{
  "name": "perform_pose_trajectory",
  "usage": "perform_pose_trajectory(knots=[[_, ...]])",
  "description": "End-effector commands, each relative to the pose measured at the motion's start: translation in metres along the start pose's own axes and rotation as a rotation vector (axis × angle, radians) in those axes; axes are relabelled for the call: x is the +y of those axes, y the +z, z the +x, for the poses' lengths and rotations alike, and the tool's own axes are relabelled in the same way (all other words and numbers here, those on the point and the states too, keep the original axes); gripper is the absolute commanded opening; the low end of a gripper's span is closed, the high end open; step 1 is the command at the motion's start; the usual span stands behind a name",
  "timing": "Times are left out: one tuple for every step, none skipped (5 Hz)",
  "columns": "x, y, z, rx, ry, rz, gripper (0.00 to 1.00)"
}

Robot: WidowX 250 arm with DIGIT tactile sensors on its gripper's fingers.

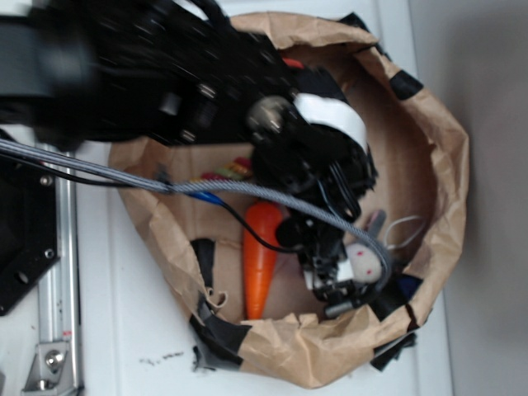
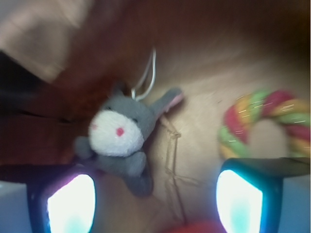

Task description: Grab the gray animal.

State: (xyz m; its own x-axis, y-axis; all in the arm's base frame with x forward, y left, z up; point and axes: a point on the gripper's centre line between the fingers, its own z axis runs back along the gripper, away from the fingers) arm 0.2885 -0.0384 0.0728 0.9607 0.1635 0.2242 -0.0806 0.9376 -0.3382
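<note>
The gray animal (image 2: 121, 141) is a small gray plush with a cream face, pink spots and a white string loop. It lies on the brown paper floor of the bag, just beyond my left finger. In the exterior view it (image 1: 365, 262) shows as a pale patch beside my gripper (image 1: 334, 276), near the bag's lower right wall. My gripper (image 2: 155, 204) is open and empty, its fingers (image 2: 70, 204) spread wide. The plush sits left of the gap's middle, not between the pads.
An orange carrot (image 1: 261, 256) lies left of the gripper inside the brown paper bag (image 1: 429, 190). A red, yellow and green rope ring (image 2: 265, 121) lies to the right in the wrist view. The bag's walls rise all round. A metal rail (image 1: 58, 272) stands at the left.
</note>
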Motion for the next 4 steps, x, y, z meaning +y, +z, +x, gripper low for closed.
perform_pose_trajectory(knots=[[-0.051, -0.031, 0.024, -0.081, -0.104, 0.005, 1.0], [-0.057, -0.042, 0.016, -0.038, -0.117, 0.072, 0.0], [-0.049, -0.04, 0.012, -0.038, -0.123, 0.107, 0.0], [-0.038, -0.012, 0.021, -0.073, -0.131, 0.105, 0.0]])
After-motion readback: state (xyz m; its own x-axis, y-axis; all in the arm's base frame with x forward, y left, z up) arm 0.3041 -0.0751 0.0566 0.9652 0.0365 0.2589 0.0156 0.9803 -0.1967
